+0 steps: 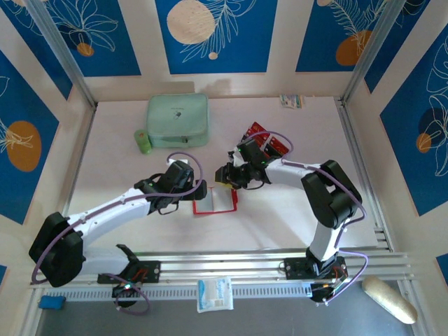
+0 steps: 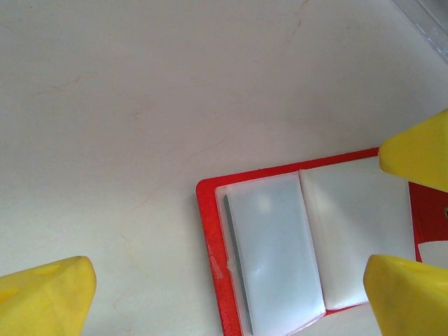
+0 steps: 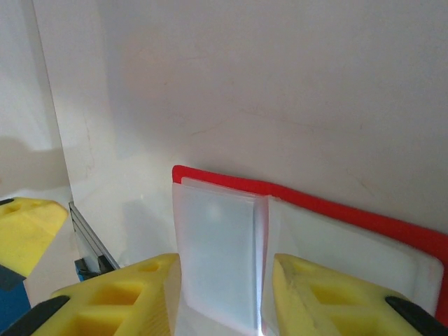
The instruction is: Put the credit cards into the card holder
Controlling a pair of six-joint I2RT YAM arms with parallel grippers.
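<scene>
1 card holder (image 1: 215, 201) lies open and flat on the pale table (image 1: 273, 224), about mid-table, between the 2 gripper heads. It has a red border and 2 clear sleeves (image 2: 269, 252) side by side inside. In the left wrist view a thin dark strip runs down the outer edge of 1 sleeve; cannot tell what it is.

The left gripper (image 1: 198, 190) is at the holder's left edge, jaws spread wide, nothing between them. Seen from its own wrist, 1 yellow finger (image 2: 45, 297) is over bare table and the other is over the holder's far half. Contact with the holder: cannot tell.

The right gripper (image 1: 225, 183) is at the holder's back edge. Its jaws stand part-way apart, and its yellow fingers (image 3: 119, 294) straddle the sleeves where they meet. Whether a sleeve is pinched: cannot tell.

The credit cards (image 1: 267, 140) lie in a red-and-black pile farther back and right of the holder, behind the right wrist, partly crossed by its cable. Count not readable.

Farther out:
- a mint-green zip case (image 1: 178, 120) at back left
- a small green object (image 1: 143, 142) just beside its left front corner
- a small packet (image 1: 292, 101) at the back right
- below the arm bases, a white packet (image 1: 215, 294), a blue item (image 1: 52, 302) and a beige oblong (image 1: 388, 299)
</scene>
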